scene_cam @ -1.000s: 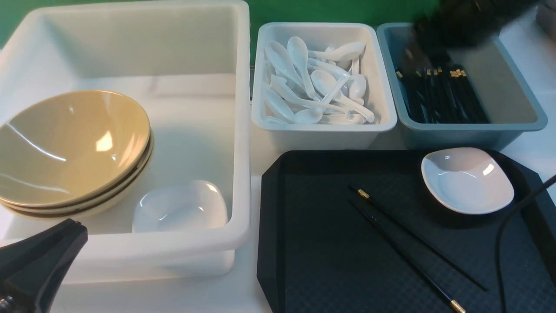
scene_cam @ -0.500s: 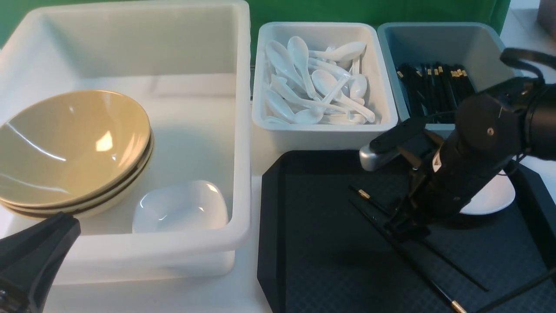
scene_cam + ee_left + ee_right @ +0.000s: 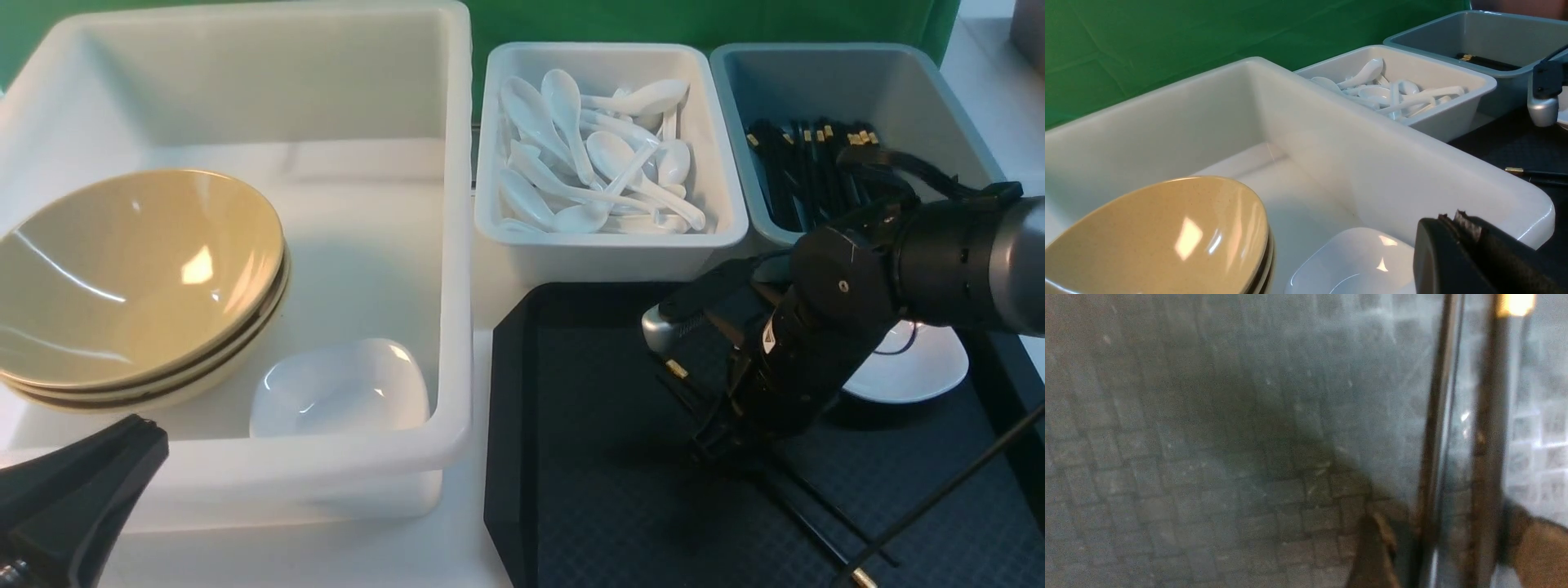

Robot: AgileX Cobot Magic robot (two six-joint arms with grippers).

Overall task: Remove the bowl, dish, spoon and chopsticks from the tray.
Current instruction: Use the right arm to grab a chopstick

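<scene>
Right fingers (image 3: 1376,555) spread apart around the black chopsticks (image 3: 1435,437), on the tray (image 3: 588,506), white dish (image 3: 931,369) at two o'clock, left fingers (image 3: 1437,253) pressed together

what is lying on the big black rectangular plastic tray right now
A pair of thin black chopsticks and a small white dish lie on the tray. The open right gripper straddles the chopsticks; its arm covers their middle and part of the dish.

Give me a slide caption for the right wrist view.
Open right gripper straddles the two chopsticks lying on the black tray.
</scene>
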